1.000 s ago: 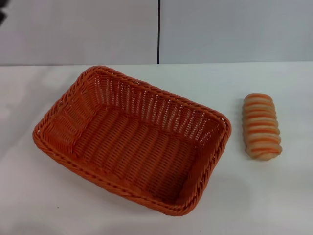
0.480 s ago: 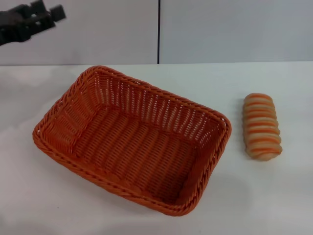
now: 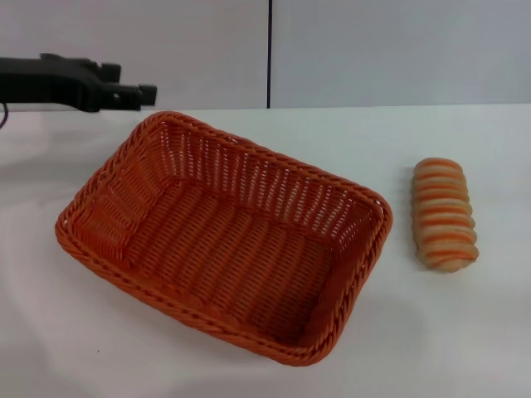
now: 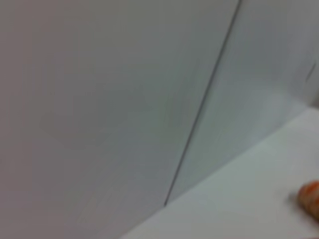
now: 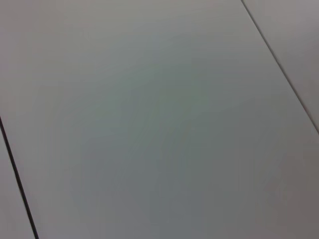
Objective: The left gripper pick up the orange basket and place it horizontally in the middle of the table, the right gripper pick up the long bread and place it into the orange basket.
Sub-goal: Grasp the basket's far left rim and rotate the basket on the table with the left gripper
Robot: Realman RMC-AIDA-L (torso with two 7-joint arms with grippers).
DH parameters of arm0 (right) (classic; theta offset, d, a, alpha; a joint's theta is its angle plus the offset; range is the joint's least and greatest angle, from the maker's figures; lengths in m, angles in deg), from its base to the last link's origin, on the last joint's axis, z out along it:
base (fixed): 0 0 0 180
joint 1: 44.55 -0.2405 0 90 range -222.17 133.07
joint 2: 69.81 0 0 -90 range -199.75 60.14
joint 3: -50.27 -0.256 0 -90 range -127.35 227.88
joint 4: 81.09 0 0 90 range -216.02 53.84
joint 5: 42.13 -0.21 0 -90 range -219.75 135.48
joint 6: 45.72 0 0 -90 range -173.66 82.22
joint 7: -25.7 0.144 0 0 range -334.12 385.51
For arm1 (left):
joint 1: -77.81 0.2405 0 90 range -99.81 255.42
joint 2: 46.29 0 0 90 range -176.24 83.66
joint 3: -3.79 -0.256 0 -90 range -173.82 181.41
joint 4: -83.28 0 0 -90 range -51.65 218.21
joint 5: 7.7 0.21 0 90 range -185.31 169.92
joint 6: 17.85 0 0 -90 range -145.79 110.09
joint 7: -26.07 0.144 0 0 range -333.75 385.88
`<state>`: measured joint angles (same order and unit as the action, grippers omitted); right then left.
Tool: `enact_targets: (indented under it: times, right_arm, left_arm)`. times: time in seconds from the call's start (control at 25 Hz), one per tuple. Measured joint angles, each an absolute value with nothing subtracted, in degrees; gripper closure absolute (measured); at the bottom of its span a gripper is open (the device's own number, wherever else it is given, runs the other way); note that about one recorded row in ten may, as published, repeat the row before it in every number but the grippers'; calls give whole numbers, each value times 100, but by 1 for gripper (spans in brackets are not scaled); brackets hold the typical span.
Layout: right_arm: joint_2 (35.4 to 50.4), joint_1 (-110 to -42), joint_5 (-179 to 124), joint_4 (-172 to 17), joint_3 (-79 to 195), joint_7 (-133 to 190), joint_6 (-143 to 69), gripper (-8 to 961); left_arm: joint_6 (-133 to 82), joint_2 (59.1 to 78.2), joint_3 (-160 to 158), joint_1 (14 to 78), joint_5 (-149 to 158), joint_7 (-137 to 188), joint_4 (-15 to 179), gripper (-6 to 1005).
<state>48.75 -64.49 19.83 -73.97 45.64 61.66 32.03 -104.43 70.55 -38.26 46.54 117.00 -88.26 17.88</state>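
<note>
The orange basket [image 3: 224,249] lies empty on the white table [image 3: 448,332], left of centre, with its long side running diagonally from back left to front right. To its right, apart from it, the long bread [image 3: 445,214] rests with its length pointing away from me. My left gripper [image 3: 139,89] reaches in from the left edge of the head view. It hangs in the air above and just behind the basket's back left corner, touching nothing. The right gripper is out of view.
A pale grey wall with a dark vertical seam [image 3: 269,54] stands behind the table. The left wrist view shows that wall, the table's back edge and a blurred orange shape [image 4: 311,195] at the picture's border. The right wrist view shows only grey panels.
My left arm has come into view from the upper left. It has swung down and to the right towards the basket's back left corner. Basket and bread have not moved.
</note>
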Motion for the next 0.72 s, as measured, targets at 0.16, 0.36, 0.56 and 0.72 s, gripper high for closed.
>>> enact_targets:
  times: [0.16,0.36,0.56,0.72]
  right_arm:
    - [4880,-6446,1983,-7392,4569,6152,3189,471]
    - [4884,-6420,1983,-7387,4570,6155,3179,470]
    - [4884,-6402,1983,-7387,4570,6155,3179,470]
    - [4884,-6393,1983,-7404,4570,6151,3178,470]
  left_arm:
    - [-10510,7148,-3890,4419,12342,-8976,1773,236]
    - [-10428,7165,-4024,4355,12529,-9081,1799,240]
    - [-10406,7166,-4060,4351,12544,-9102,1811,244]
    - [-10282,7166,-4260,4361,12558,-9231,1832,247]
